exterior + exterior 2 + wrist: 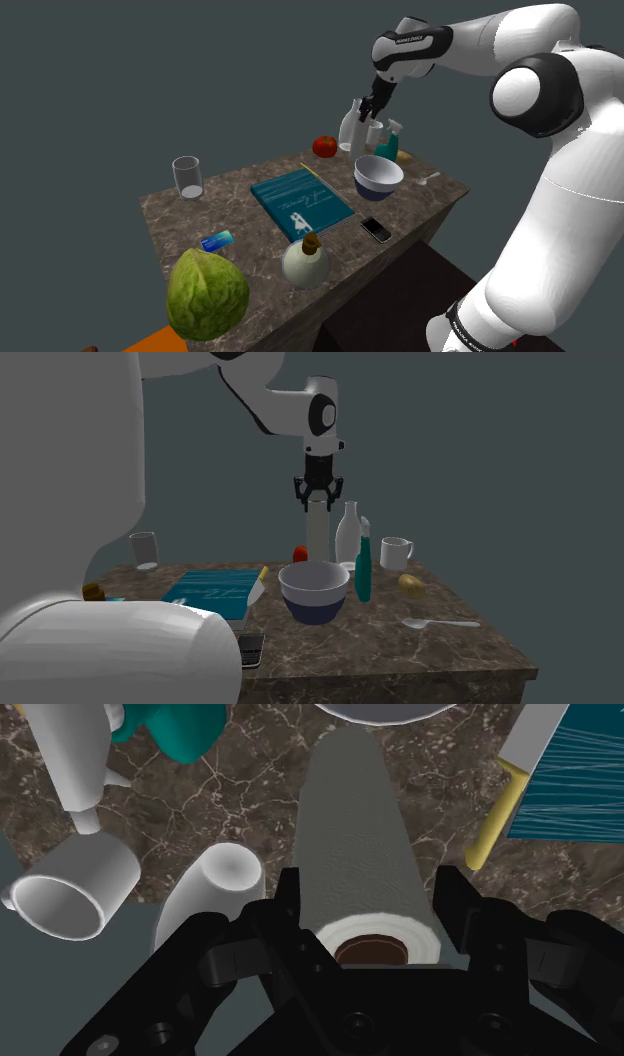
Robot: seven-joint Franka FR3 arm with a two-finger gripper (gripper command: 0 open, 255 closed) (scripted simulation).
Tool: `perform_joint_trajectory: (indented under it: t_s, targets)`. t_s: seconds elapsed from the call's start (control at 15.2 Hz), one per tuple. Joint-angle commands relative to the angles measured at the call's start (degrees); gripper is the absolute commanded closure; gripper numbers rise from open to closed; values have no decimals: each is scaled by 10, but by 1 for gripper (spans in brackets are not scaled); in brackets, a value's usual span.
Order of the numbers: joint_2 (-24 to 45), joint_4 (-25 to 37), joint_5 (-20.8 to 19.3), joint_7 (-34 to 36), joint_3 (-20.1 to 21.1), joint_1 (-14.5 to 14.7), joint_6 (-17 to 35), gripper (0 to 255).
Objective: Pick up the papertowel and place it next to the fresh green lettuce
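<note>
In the second exterior view, cannot see the desk [400, 642] toward nine o'clock behind the white arm [100, 642], nor most of the phone [252, 649], nor the paper towel's [318, 532] foot behind the bowl [314, 590]. Cannot see the whole bowl, book [570, 784] or teal spray bottle [175, 724] in the wrist view, all cut by the frame. Cannot identify the orange shape [150, 342] clipped at the lettuce's [207, 293] seven o'clock.

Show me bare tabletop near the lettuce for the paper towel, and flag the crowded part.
Bare marble lies between the glass, the blue card and the teal book, beyond the lettuce. Another strip runs between the phone and spoon. The far corner around the white bottle and spray bottle is crowded.
</note>
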Motion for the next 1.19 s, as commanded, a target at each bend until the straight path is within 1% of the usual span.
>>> perform_joint_trajectory:
  t_s: [0.0,0.59,1.12]
  targets:
    - [0,15,-1,2,-1,-1,-15,255]
    - [-3,80,-6,11,-3,-3,-83,255]
    - [5,152,-6,16,-5,-9,-147,255]
